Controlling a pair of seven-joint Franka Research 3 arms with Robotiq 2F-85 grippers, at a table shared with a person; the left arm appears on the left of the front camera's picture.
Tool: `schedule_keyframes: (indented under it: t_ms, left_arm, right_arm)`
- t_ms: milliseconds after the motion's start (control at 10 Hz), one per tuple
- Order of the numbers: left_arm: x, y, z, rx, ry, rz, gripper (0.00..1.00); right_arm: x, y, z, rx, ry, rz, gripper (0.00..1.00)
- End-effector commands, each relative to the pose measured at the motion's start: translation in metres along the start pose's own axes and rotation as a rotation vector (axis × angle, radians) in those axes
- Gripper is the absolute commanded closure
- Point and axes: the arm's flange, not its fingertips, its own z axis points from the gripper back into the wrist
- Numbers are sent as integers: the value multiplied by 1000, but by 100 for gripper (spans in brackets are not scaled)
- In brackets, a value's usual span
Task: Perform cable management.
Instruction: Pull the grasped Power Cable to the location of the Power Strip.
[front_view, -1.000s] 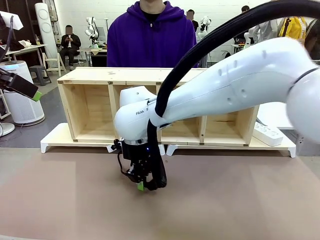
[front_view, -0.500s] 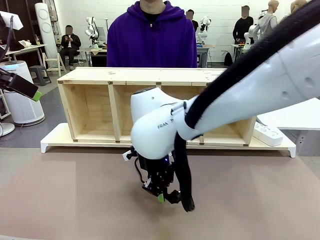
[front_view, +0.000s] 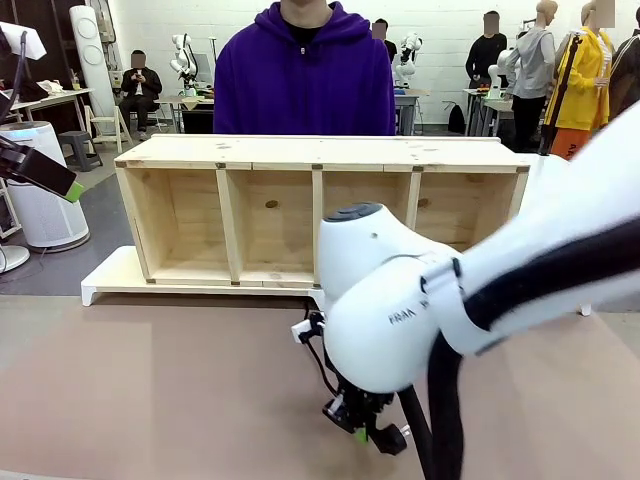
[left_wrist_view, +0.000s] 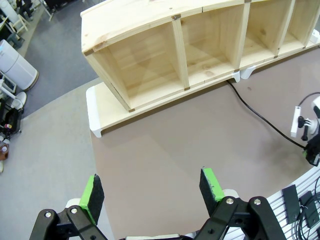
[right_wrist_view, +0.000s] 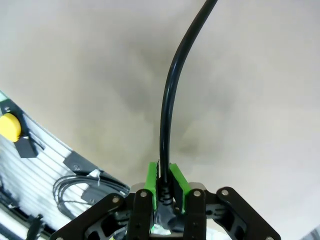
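The cable (right_wrist_view: 170, 90) is a thin black cord that runs across the brown tabletop and ends between the green pads (right_wrist_view: 151, 180) of my right gripper (right_wrist_view: 163, 182), which is shut on it. From the front, the right gripper (front_view: 365, 432) hangs low over the near part of the table under its bulky white arm. In the left wrist view the cable (left_wrist_view: 260, 115) leads from the foot of the shelf toward the right arm. My left gripper (left_wrist_view: 151, 189) stands open and holds nothing, raised at the far left (front_view: 72, 190), well away from the cable.
A wooden shelf (front_view: 320, 152) with several open compartments stands on a white base at the back. A person in a purple hoodie (front_view: 305, 80) stands behind it. A slotted rail (right_wrist_view: 35, 170) with loose wires and a yellow knob (right_wrist_view: 9, 125) lines the table's near edge.
My right arm has swung to the right and toward the table's near edge, taking the gripped cable with it. The left arm has not moved.
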Motion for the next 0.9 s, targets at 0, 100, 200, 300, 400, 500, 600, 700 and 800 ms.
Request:
schedule_keyframes:
  t_ms: [0, 100, 200, 300, 400, 500, 600, 700, 800]
  left_arm:
    - [1, 2, -1, 4, -13, -16, 0]
    - [1, 2, -1, 4, -13, -16, 0]
    - [1, 2, -1, 4, -13, -16, 0]
    - [1, 2, -1, 4, -13, -16, 0]
    - [1, 2, -1, 4, -13, -16, 0]
    - [1, 2, -1, 4, -13, -16, 0]
    - [1, 2, -1, 4, -13, -16, 0]
    - [1, 2, -1, 4, -13, -16, 0]
    - [1, 2, -1, 4, -13, -16, 0]
  right_arm:
    - [-31, 5, -2, 8, -60, -69, 85]
    - [-39, 4, -5, 15, -71, -74, 85]
    - [-42, 2, -7, 22, -80, -78, 85]
    - [-39, 2, -7, 24, -93, -66, 85]
    - [-33, -1, -3, 4, -56, -58, 85]
    - [-33, -1, -3, 4, -56, -58, 85]
    - [-33, -1, -3, 4, -56, -58, 85]
    - [-33, -1, -3, 4, -56, -58, 85]
    - [-33, -1, -3, 4, -56, -58, 85]
